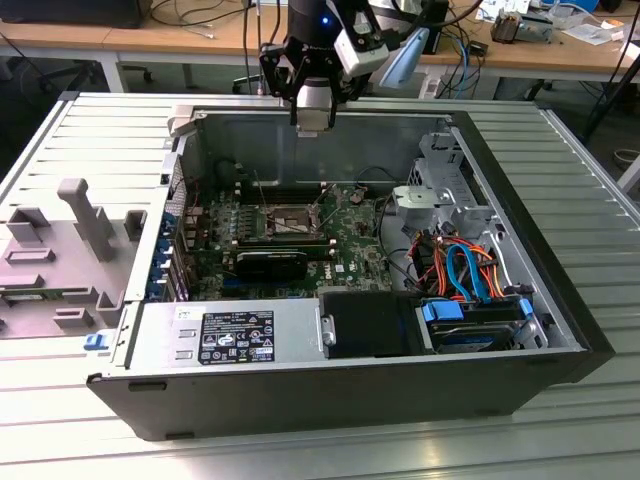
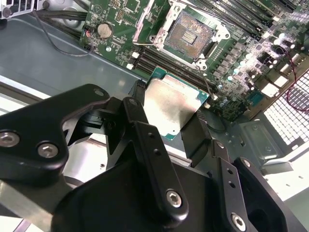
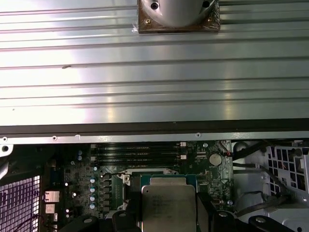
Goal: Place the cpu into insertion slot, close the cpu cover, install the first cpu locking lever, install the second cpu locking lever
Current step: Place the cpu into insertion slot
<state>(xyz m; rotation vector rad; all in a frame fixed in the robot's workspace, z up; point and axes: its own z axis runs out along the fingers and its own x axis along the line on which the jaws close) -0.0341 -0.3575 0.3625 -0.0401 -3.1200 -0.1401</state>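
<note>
My gripper hangs above the back wall of an open computer case, over the green motherboard. In both wrist views it is shut on the cpu, a flat silver-grey square clamped by its edges between the black fingers. The insertion slot lies uncovered below, a dark square with a silver rim and nothing in it. The cpu cover stands lifted at one edge of the slot. Thin levers stick up beside the slot.
Long black memory slots run beside the socket. A power supply box and a drive with blue and orange cables fill the case's near side. A black block sits in front of the socket. Grey brackets lie outside on the exterior view's left.
</note>
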